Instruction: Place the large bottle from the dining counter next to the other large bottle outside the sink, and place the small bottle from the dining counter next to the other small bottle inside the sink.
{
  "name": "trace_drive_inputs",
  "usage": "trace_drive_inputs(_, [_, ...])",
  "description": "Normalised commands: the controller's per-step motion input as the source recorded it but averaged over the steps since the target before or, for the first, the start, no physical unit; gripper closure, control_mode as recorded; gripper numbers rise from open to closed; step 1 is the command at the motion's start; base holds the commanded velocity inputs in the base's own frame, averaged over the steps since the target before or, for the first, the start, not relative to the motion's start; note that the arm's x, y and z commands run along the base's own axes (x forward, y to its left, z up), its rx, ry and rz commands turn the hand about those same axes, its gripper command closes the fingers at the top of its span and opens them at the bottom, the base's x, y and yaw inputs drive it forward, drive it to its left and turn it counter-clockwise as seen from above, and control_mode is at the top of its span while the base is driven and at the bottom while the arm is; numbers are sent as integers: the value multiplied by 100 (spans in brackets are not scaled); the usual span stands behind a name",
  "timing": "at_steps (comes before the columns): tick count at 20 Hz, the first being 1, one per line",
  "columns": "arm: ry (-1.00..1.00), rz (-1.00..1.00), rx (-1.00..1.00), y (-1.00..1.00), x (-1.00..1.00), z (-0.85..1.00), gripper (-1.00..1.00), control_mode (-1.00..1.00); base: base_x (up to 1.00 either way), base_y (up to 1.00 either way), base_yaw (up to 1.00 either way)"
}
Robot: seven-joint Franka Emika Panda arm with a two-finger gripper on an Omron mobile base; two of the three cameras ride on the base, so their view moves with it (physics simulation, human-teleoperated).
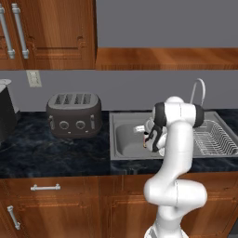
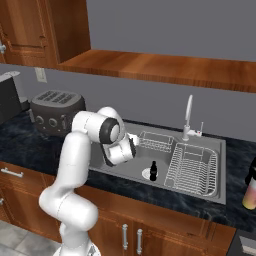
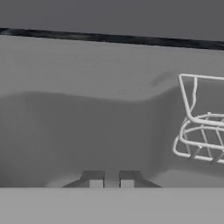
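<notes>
The white robot arm (image 1: 174, 153) rises from the bottom of both base views and bends over the grey steel sink (image 2: 120, 170) set in the black marbled counter (image 1: 42, 153), at the centre of the frame. Its claw (image 3: 111, 179) hangs low over the sink basin; in the hand view the two dark finger tips stand close together at the bottom centre, partly open with a narrow gap between them and nothing held there.

In the right base view a small dark bottle (image 2: 153, 170) stands upright on the sink floor, just right of the arm's wrist and near the drain. At the far right edge of that view, on the counter outside the sink, stands a large bottle with a yellowish body and dark neck (image 2: 250, 192), partly cut off by the frame.

A white wire dish rack (image 2: 192, 170) sits in the right part of the sink, and a smaller white wire basket (image 3: 199, 131) shows at the right of the hand view. A curved silver faucet (image 2: 188, 117) rises behind the sink. A dark grey four-slot toaster (image 1: 74, 114) stands on the counter at the left of the left base view, below brown wooden wall cabinets (image 1: 46, 32).
</notes>
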Motion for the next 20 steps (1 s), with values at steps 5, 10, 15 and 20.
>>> trace_drive_inputs(5, [0, 4, 3, -27, 42, -24, 100, -100, 0, 0, 0])
trace_drive_inputs(10, [0, 5, 2, -22, 38, -43, 100, -100, 0, 0, 0])
trace_drive_inputs(15, [0, 5, 0, -17, 42, -34, 100, -100, 0, 0, 0])
trace_drive_inputs(20, [1, 5, 0, -6, 56, -31, 100, -100, 0, 0, 0])
